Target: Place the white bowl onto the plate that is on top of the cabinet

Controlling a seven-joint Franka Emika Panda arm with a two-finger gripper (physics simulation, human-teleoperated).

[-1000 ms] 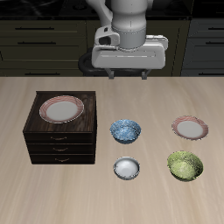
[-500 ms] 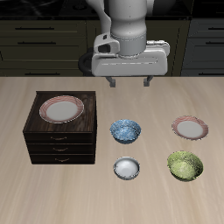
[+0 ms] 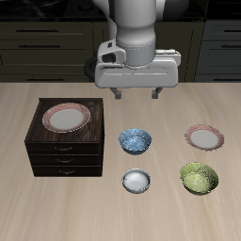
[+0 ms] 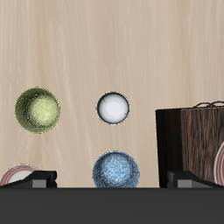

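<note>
Three bowls sit on the counter (image 3: 38,221), hand (image 3: 136,93) above them.
White bowl (image 3: 136,181) lies at lower centre; hand is wide open, empty; plate (image 3: 66,117) tops the cabinet (image 3: 66,155).

Plate (image 3: 66,117) atop cabinet (image 3: 64,156); white bowl (image 3: 136,181) nearer front.

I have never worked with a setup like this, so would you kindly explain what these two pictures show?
These are simulator renders of one robot arm at a wooden table. One picture looks at it from the front and above; the other is taken from the arm's wrist, looking down. The arm's tool hangs above the table, open and holding nothing. Below lie a dark cabinet with a plate on top, a small white bowl, a blue patterned bowl, a green bowl and a second plate.
</note>
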